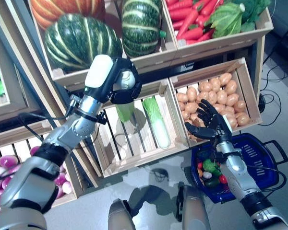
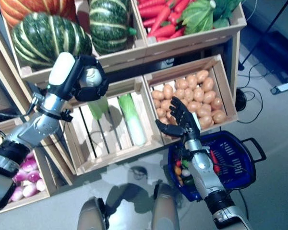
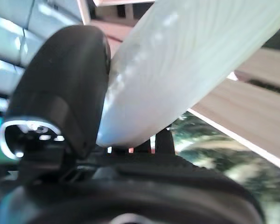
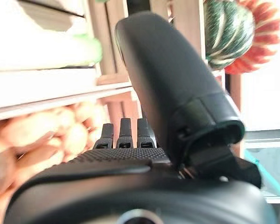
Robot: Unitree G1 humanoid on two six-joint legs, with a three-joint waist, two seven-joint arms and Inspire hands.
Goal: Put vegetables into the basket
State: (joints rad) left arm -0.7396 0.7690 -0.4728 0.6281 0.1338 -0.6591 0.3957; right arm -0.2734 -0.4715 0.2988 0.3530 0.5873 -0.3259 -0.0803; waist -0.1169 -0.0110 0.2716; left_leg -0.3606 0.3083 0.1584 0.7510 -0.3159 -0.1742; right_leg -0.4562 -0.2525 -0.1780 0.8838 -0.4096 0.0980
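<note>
My left hand is raised in front of the stand's middle crate and is shut on a long pale white-green cabbage, whose leafy end hangs below the fingers. In the left wrist view the thumb presses against the pale cabbage. The blue basket stands on the floor at the lower right, with small green, red and orange vegetables in it. My right hand is open, fingers straight, over the front left part of the potato crate.
The wooden stand fills the back, with slatted crates at my hands' height. A second long pale cabbage lies in the middle crate. A crate of potatoes is under the right hand. Grey floor lies in front of the stand.
</note>
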